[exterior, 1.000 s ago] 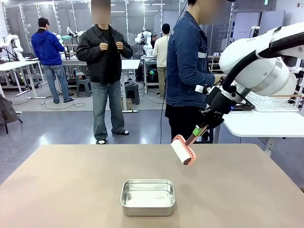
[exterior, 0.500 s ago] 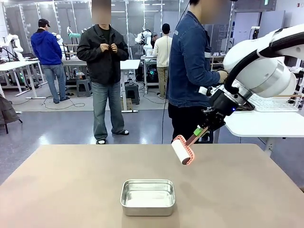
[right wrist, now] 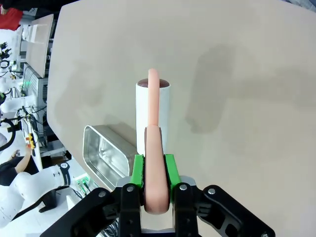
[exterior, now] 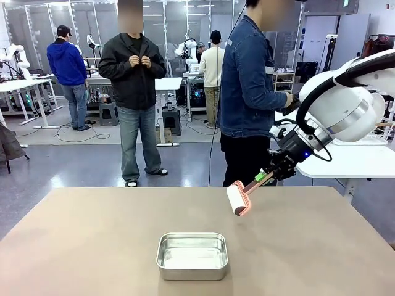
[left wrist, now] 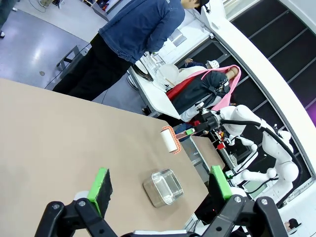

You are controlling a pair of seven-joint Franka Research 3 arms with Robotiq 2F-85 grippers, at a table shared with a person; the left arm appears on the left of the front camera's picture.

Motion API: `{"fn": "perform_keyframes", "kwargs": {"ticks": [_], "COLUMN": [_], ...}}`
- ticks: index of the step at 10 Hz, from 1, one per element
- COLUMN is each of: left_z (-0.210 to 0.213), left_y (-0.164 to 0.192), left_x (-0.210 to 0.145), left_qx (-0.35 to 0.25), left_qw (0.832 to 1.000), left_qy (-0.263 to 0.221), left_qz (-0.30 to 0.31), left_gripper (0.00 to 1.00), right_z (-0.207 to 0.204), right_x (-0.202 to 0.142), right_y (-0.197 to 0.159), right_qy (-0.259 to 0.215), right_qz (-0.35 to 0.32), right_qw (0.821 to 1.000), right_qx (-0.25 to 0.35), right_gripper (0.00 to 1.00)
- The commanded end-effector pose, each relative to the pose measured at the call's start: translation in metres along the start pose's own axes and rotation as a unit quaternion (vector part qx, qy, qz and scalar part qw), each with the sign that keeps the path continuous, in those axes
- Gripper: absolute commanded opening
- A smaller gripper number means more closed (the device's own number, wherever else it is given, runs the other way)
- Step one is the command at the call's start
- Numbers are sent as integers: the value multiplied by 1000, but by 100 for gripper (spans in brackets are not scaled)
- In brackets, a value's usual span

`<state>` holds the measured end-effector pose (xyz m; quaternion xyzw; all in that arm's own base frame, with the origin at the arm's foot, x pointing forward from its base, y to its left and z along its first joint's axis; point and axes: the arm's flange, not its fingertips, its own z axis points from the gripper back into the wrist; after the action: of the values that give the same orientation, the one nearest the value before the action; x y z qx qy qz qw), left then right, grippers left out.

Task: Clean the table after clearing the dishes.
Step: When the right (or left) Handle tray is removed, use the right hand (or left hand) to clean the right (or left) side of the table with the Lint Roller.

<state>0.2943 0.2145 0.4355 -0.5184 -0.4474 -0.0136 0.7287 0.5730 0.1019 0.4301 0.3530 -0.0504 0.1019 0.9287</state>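
1. Right gripper (exterior: 264,177) (right wrist: 153,170): jaws clamped on the pink handle of the roller (exterior: 237,198) (right wrist: 152,116). The green pads press the handle from both sides. The handle runs straight out along the fingers.

2. Roller: white sticky drum on a pink frame, angled down and to picture left in the front view. It hangs over the far right part of the table. In the right wrist view its shadow lies on the top apart from the drum, so the drum looks clear of the surface.

3. Left gripper (left wrist: 160,186): fingers wide apart, nothing between them, held high over the table and looking across it.

4. Right arm (exterior: 345,105): white, entering from picture right, wrist bent down toward the table's far edge.

5. Pan (exterior: 192,255) (left wrist: 163,186) (right wrist: 104,152): small steel rectangle, upright, on the near middle of the table, well apart from the roller.

6. Table (exterior: 86,234) (left wrist: 59,133) (right wrist: 247,98): beige-brown matte top, lying under both grippers; the pan is the one item resting on it.

7. Person (exterior: 250,80) (left wrist: 123,39): denim jacket and dark trousers, standing just beyond the far right edge, turned toward the side table (exterior: 336,161).

8. Side table: white, at far right behind the right arm.
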Motion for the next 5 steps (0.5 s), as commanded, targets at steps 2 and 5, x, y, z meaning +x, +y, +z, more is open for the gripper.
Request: {"fn": "perform_keyframes", "kwargs": {"ticks": [2,5], "left_z": [3,3], "left_y": [-2,-2], "left_x": [1,1], "left_qx": [-4,-4], "left_qw": [1000,1000], "left_qy": [1,1], "left_qz": [6,6], "left_gripper": [100,100], "right_z": [-22,-56], "right_x": [13,8], "right_y": [-8,-32], "right_qy": [2,-7], "right_qz": [-40,-73], "right_qw": [999,997], "right_qx": [19,13], "right_gripper": [22,22]}}
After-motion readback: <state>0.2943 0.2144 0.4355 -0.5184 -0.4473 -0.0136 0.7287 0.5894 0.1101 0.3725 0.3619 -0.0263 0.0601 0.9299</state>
